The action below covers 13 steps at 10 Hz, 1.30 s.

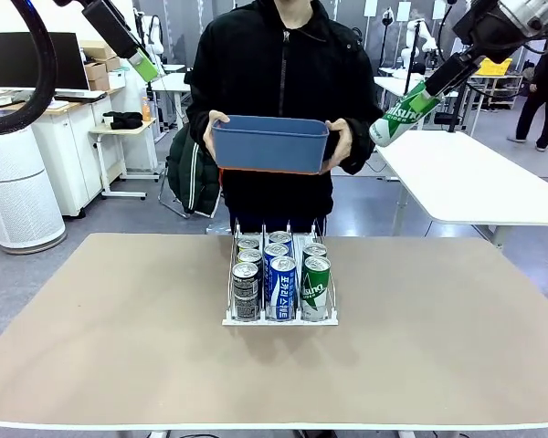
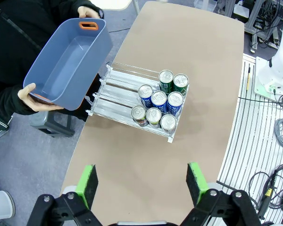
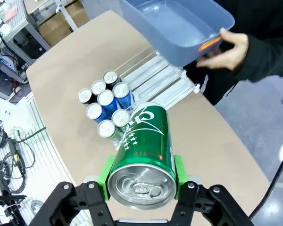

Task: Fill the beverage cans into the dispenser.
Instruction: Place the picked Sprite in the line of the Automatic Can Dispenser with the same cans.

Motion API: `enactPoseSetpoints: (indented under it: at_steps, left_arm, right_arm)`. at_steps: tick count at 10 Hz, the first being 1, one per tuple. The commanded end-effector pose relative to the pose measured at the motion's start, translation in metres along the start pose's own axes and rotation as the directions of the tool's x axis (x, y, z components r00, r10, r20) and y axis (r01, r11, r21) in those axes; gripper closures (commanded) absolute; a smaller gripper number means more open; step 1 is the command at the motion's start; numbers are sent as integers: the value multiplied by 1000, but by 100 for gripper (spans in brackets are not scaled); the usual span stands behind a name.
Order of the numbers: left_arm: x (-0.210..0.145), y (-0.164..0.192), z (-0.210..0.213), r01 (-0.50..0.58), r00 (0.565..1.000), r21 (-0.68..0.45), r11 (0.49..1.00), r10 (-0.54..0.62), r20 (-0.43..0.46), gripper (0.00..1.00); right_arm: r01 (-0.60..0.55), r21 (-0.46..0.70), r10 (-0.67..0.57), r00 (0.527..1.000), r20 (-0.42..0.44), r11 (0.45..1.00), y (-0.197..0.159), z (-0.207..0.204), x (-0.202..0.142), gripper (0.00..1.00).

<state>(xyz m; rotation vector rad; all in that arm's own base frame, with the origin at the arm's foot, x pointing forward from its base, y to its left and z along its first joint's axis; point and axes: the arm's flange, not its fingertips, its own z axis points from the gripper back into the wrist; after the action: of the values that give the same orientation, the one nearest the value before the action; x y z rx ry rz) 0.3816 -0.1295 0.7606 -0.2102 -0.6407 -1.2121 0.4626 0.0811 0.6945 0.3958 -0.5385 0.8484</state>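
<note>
1. We've got the right gripper (image 3: 140, 181) clamped across a green can (image 3: 146, 148) with white lettering, its silver top facing the wrist camera, and it hangs high above the table to the right of the person.
2. The left gripper (image 2: 141, 181) hovers well above the table (image 2: 179, 56) with its jaws wide apart and nothing between the green pads.
3. Down on the table sits the white dispenser (image 1: 279, 318): three cans in the black-grey lane, three in the blue lane, two in the green lane (image 1: 315, 274).
4. So we judge the held can belongs behind the two green ones, where the lane looks bare at the back.
5. The person holds a dark blue bin (image 1: 269, 143) just beyond the rack's far end, empty inside, likely the source of the cans.
6. Room looks good: bare tabletop all around the rack, but the wire dividers are narrow, and the bin crowds the back edge.
</note>
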Motion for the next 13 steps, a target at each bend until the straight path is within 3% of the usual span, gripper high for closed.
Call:
enactPoseSetpoints:
  at_steps: [1, 4, 6, 9, 12, 13]
  left_arm:
    - [-1, 1, 1, -2, 1000, -1, 1000, 2, 1, 0]
    - [-1, 1, 1, -2, 1000, -1, 1000, 2, 1, 0]
    - [-1, 1, 1, -2, 1000, -1, 1000, 2, 1, 0]
    - [-1, 1, 1, -2, 1000, -1, 1000, 2, 1, 0]
    - [-1, 1, 1, -2, 1000, -1, 1000, 2, 1, 0]
    - [-1, 1, 1, -2, 1000, -1, 1000, 2, 1, 0]
  right_arm:
    - [53, -28, -55, 995, -78, 998, 38, -2, -16, 41]
    - [76, -183, -108, 979, -173, 980, 67, -26, -42, 41]
    - [60, -161, -101, 961, -258, 985, 77, -52, -60, 41]
    - [108, -135, -147, 933, -329, 985, 73, -97, -80, 41]
    - [76, -102, -111, 911, -397, 992, 63, -128, -89, 41]
    - [96, -91, -123, 921, -371, 991, 66, -112, -93, 41]
